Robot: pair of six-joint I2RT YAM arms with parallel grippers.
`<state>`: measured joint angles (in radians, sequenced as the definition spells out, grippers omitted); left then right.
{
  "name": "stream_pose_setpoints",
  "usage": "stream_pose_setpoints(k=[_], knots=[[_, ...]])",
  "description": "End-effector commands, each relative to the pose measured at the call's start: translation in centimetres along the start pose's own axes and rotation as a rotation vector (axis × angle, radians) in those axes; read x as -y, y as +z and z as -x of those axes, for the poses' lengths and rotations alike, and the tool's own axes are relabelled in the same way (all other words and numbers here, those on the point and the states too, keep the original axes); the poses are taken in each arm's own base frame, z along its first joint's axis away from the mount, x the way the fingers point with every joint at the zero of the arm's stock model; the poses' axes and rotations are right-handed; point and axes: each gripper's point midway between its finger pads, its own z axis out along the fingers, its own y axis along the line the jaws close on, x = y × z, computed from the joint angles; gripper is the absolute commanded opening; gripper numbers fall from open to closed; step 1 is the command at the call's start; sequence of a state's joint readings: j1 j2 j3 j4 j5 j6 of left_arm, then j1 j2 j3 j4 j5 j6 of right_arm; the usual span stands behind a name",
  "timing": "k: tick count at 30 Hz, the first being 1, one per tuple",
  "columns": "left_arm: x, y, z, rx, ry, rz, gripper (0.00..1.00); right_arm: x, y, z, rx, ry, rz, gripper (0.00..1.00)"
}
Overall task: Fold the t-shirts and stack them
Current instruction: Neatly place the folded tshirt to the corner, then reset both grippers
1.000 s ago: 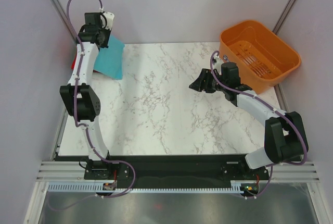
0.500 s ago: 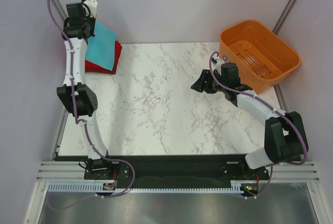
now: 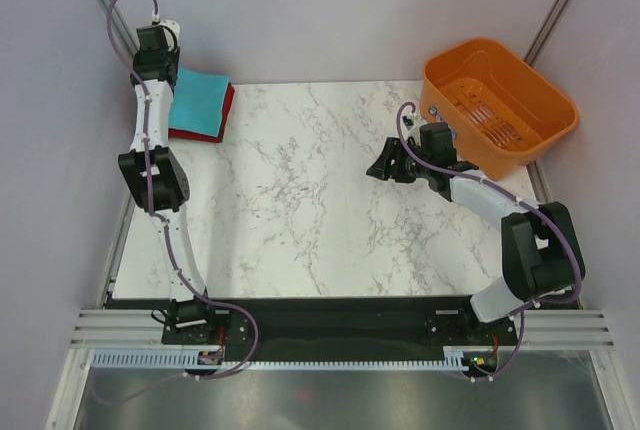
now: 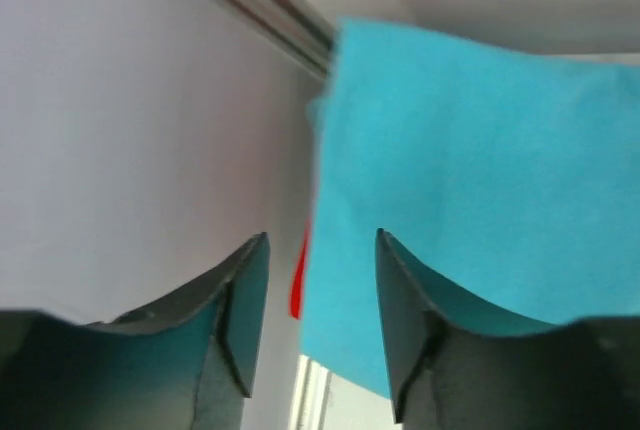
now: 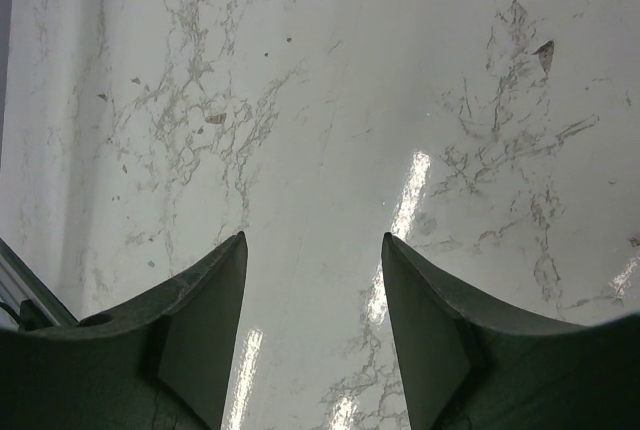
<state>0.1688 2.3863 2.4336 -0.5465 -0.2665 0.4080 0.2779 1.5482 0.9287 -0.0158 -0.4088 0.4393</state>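
Over the red t-shirt (image 3: 200, 134), the teal t-shirt (image 3: 198, 100) is laid for stacking; left claw (image 4: 321, 240) and right claw (image 5: 312, 240) are parted, empty.

folded teal-blue t-shirt (image 3: 200, 98) lies flat atop the red t-shirt (image 3: 224, 117), at the table (image 3: 320, 210) far left corner.

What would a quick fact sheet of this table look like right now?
shirts: teal t-shirt folded, lying on red t-shirt, far left corner of table
left fingers: open, empty, by the stack
right fingers: open, empty, over bare marble
basket: orange, far right, no clothes inside
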Motion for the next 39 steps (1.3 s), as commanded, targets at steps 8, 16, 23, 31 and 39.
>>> stream_pose_setpoints(k=[8,16,23,31,39], knots=[[-4.0,-4.8,4.2,0.122,-0.16,0.156,0.66,-1.2,-0.8,2.6,0.057,-0.038,-0.003,0.65],[9.7,-17.9,6.7,0.233,-0.423,-0.602,0.66,-3.4,-3.2,4.0,0.073,-0.015,-0.005,0.75],[18.4,-31.6,2.7,0.208,-0.365,-0.952,0.71,-5.0,-9.1,6.3,0.196,-0.04,-0.08,0.98],[18.7,-44.1,-3.2,0.28,-0.368,-1.151,1.0,-5.8,-15.6,6.7,0.33,-0.001,-0.15,0.98],[19.0,-46.8,-7.2,0.251,-0.423,-1.205,1.0,-6.0,-16.3,4.4,0.305,0.05,-0.11,0.98]])
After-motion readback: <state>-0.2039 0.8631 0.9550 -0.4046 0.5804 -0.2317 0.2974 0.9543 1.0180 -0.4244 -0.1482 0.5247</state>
